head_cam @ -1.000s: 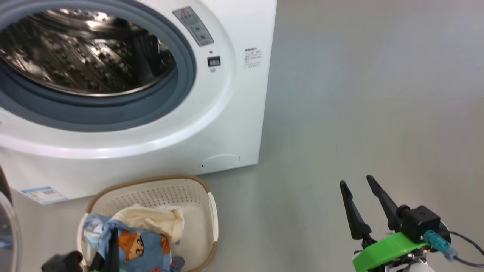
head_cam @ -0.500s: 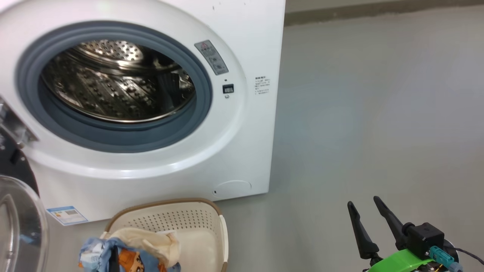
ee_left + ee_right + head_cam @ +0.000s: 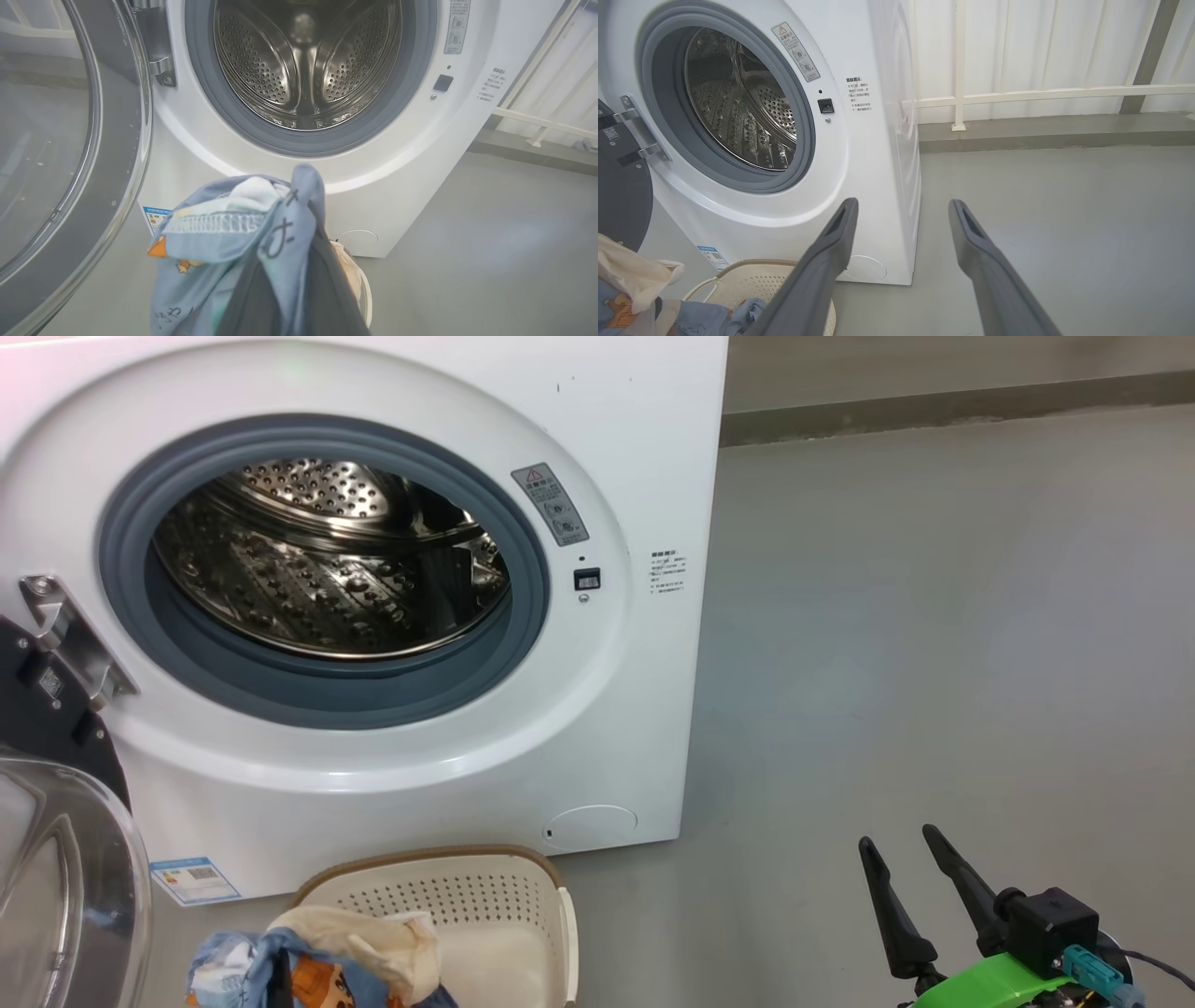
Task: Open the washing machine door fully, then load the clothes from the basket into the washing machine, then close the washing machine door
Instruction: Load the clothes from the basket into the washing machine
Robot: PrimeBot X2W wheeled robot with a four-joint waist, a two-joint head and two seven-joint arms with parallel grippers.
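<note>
Pinching the clothes (image 3: pixel 219 224) in the left gripper (image 3: pixel 299 280): dark fingers pressed together under the light blue cloth, which drapes over them. Holding that bundle up in front of the washing machine (image 3: pixel 635 448), below its round opening.

From the head view, at the bottom edge: blue fabric with an orange figure and a cream-white fold on top, over the left part of the basket (image 3: pixel 504 896). Cannot tell whether the lowest cloth touches the basket's bottom. Set on the grey floor (image 3: pixel 934 616) just before the machine's front, near the small blue label (image 3: pixel 194 880).

Swung wide to the left on a metal hinge (image 3: pixel 70 635): the washing machine door (image 3: pixel 65 859), with its black ring and bulging clear glass. Inside the grey gasket (image 3: pixel 317 695), a shiny perforated steel drum (image 3: pixel 327 569).

At the lower right, well apart from machine and basket: the right gripper (image 3: pixel 898 838), fingers spread with floor showing between them, pointing up that view.
</note>
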